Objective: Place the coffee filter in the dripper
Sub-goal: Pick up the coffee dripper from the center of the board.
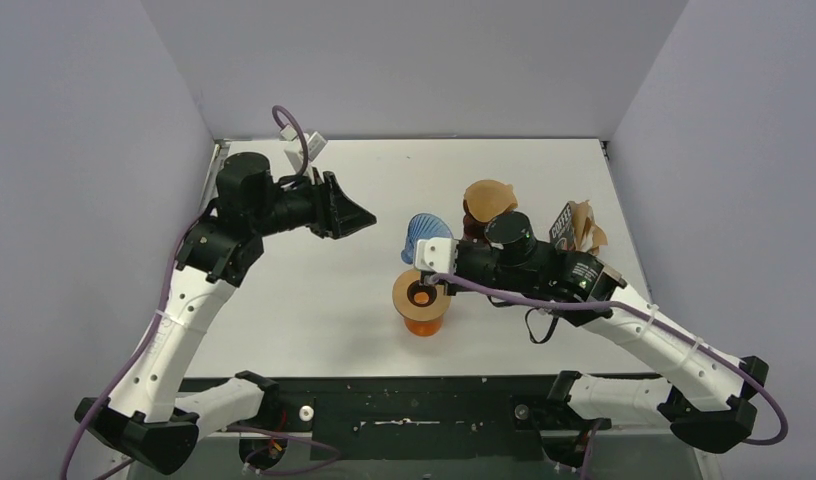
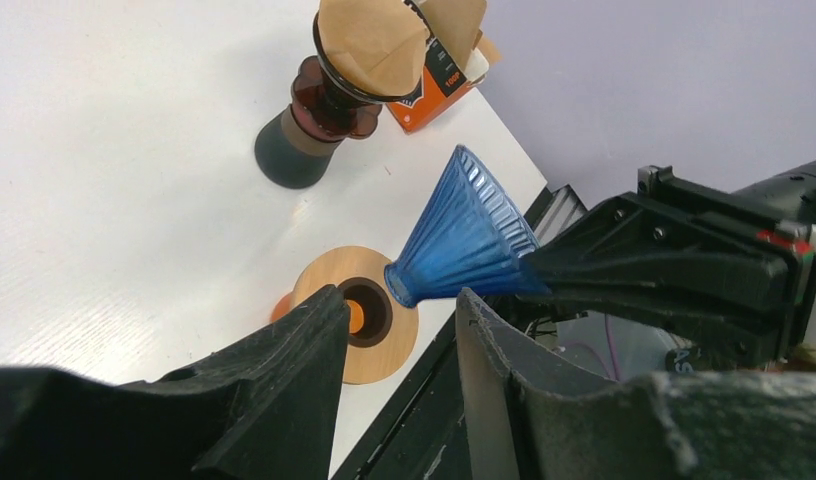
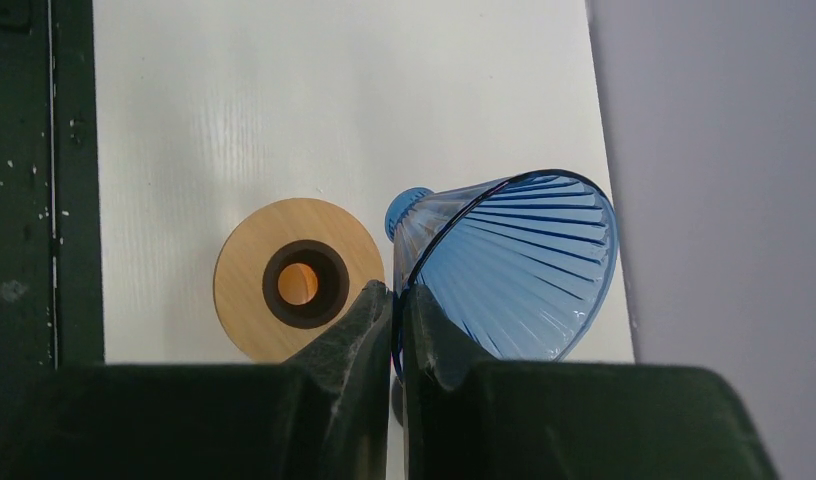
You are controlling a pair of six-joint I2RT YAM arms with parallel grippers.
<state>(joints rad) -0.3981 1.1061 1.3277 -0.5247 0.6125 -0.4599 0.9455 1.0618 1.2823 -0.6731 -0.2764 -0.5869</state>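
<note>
**Right gripper (image 3: 396, 295) clamped on the blue dripper (image 3: 524, 260), left gripper (image 2: 399, 305) hanging loose and empty**

I've got the thin rim of that ribbed, see-through blue cone pinched tight between my right fingers, and it's tilted up off the table just beside a round wooden disc (image 3: 246, 250) with a dark ring at its centre, sitting on an orange base (image 1: 424, 324). My left jaws stand apart in the air on the left, gripping nothing. Over at the far side, a creased brown paper filter (image 2: 369, 40) sits in a glossy dark brown dripper (image 2: 329, 100) on a matte grey foot. Right of that is an orange and black box (image 2: 439, 85) with more filters sticking out. The table (image 1: 314, 300) is smooth and white with a faint grain, and the walls (image 1: 414, 60) around it are plain pale grey.
</note>
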